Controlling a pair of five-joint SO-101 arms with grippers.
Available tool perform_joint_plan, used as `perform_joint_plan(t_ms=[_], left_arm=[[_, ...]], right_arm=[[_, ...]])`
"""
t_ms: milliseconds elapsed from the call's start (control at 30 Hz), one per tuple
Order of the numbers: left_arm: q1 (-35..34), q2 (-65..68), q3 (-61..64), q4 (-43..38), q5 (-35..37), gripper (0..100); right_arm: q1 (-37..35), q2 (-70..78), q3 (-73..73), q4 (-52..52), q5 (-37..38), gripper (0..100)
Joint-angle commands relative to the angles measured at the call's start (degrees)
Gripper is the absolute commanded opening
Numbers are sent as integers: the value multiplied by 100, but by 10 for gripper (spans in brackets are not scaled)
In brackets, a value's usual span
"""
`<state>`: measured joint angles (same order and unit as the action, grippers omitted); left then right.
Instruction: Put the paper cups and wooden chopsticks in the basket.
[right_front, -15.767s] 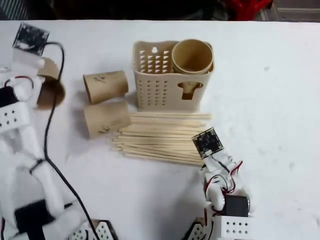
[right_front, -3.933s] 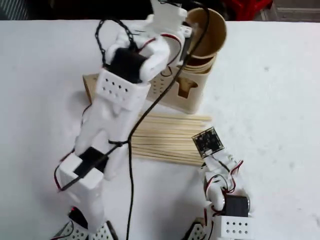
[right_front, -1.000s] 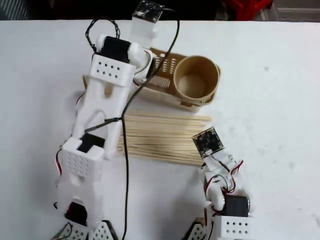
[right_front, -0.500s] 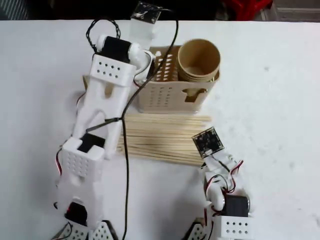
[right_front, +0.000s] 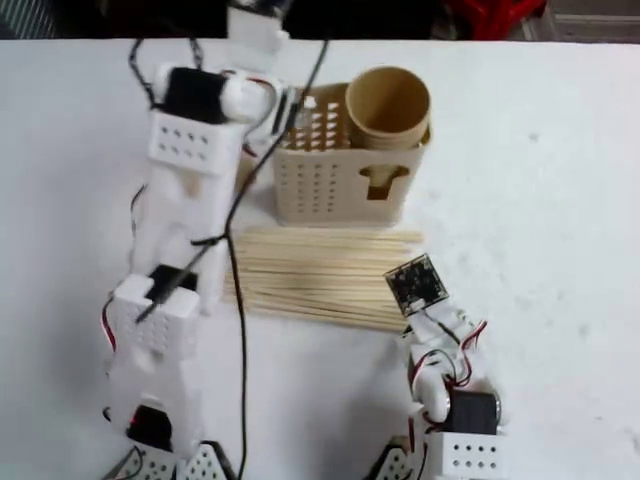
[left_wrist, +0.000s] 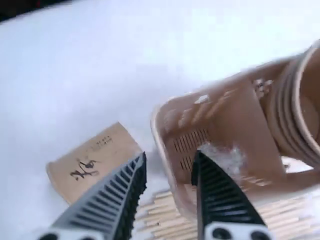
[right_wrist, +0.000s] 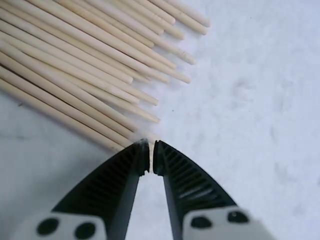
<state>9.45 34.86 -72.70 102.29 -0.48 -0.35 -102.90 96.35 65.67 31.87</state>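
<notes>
From above, the left arm (right_front: 180, 210) is covering one end of the wooden chopsticks (right_front: 330, 275) and a corner of the basket (right_front: 335, 185). In the left wrist view, the basket is blurring and the paper cups (left_wrist: 300, 115) are running off-frame.

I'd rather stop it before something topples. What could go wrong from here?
The left gripper, open, sits right at the wall of the basket; a sideways move may tip it, and the stacked cups stand tall on one side. The loose cup lying beside the basket could roll if nudged. The right gripper, shut at the ends of the chopsticks, might scatter the pile.
</notes>
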Motion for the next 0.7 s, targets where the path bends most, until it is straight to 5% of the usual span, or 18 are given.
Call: perform_joint_plan(t_ms=[0,300,667], left_arm=[[-119,-207,-642,26,-44,166],[-980,-840,-923,26,88,169],[-2035,-2747,4009,-273,-149,256]], right_arm=[[-13,-31,44,-101,70,35],[-13,-31,44,-101,70,35],[-13,-31,44,-101,70,35]])
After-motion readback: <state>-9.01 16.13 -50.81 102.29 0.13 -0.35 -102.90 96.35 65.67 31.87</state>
